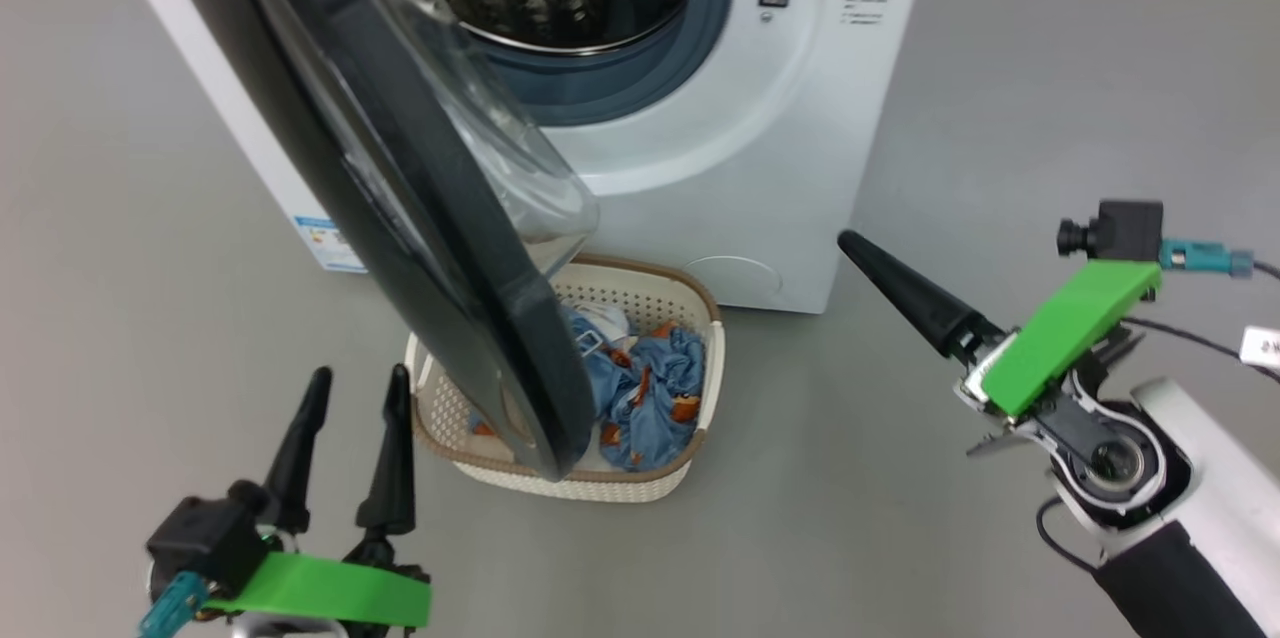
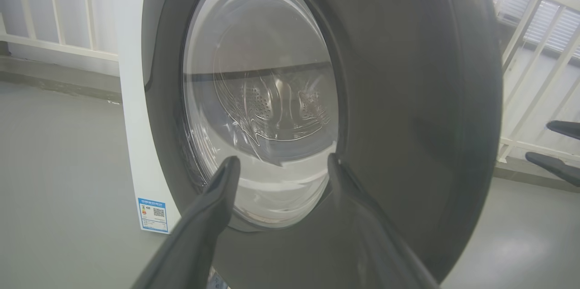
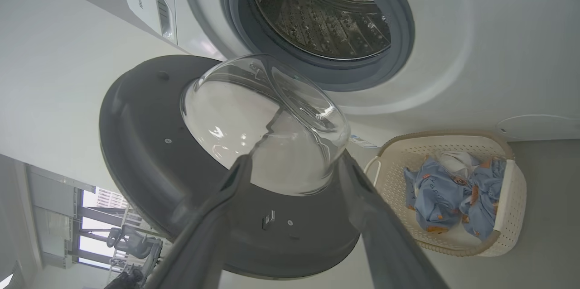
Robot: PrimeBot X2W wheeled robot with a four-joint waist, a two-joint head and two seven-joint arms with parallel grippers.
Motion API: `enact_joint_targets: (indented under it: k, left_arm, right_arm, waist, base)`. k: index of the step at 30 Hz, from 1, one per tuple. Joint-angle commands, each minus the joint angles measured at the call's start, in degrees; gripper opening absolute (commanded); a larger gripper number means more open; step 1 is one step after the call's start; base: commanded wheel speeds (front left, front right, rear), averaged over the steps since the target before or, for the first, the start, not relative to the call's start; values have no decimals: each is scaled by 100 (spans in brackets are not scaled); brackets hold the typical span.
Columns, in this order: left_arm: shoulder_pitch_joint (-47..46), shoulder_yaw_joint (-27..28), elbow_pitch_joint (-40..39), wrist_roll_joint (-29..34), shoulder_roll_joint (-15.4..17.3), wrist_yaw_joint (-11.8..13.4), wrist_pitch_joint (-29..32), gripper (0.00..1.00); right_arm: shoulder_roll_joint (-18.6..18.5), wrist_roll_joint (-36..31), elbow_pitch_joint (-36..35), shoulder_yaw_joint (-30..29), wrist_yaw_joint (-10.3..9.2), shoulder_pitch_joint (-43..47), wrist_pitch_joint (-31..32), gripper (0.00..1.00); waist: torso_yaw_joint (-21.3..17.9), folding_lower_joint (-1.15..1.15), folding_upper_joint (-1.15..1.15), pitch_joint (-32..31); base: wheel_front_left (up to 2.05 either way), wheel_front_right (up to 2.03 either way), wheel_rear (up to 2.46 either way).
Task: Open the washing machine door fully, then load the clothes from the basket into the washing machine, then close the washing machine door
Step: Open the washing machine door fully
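Observation:
The white washing machine (image 1: 760,148) stands at the top with its steel drum (image 3: 321,12) exposed. Its black washing machine door (image 1: 400,248) is swung out about halfway, and the lower edge hangs over the basket (image 1: 700,308). The light-blue clothes (image 1: 650,388) lie bundled inside the basket. My left gripper (image 1: 358,380) is open, low on the door's outer side, facing the porthole (image 2: 258,98) without touching it. My right gripper (image 1: 850,243) is open and holds nothing. It hovers right of the basket, pointing at the door's inner side (image 3: 145,153).
Grey floor surrounds the machine. The basket (image 3: 507,216) sits on the floor right in front of the washer. A blue label (image 2: 154,214) marks the washer's lower left side. White railings and windows stand behind.

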Motion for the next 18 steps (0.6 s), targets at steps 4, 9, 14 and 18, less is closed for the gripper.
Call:
enact_joint_targets:
  k: [4, 9, 14, 18]
  left_arm:
    - [147, 476, -203, 26, 146, 2, -36, 100]
    - [419, 698, -257, 59, 145, 2, -36, 100]
    - [610, 851, -311, 84, 122, 2, -36, 100]
    - [672, 925, -317, 85, 124, 2, -36, 100]
  right_arm:
    - [-256, -113, -129, 198, 34, 361, -484, 100]
    - [-493, -107, -90, 343, 34, 754, -1068, 100]
    - [-707, -87, -58, 457, 34, 1077, -1602, 100]
    - [-885, -140, 8, 573, 34, 1221, -2011, 100]
  waist:
    - [-369, 0, 0, -220]
    - [-596, 0, 0, -355]
    - [-789, 0, 0, -429]
    - [-898, 0, 0, -459]
  base:
    - [0, 0, 0]
    - [0, 0, 0]
    - [0, 0, 0]
    - [0, 0, 0]
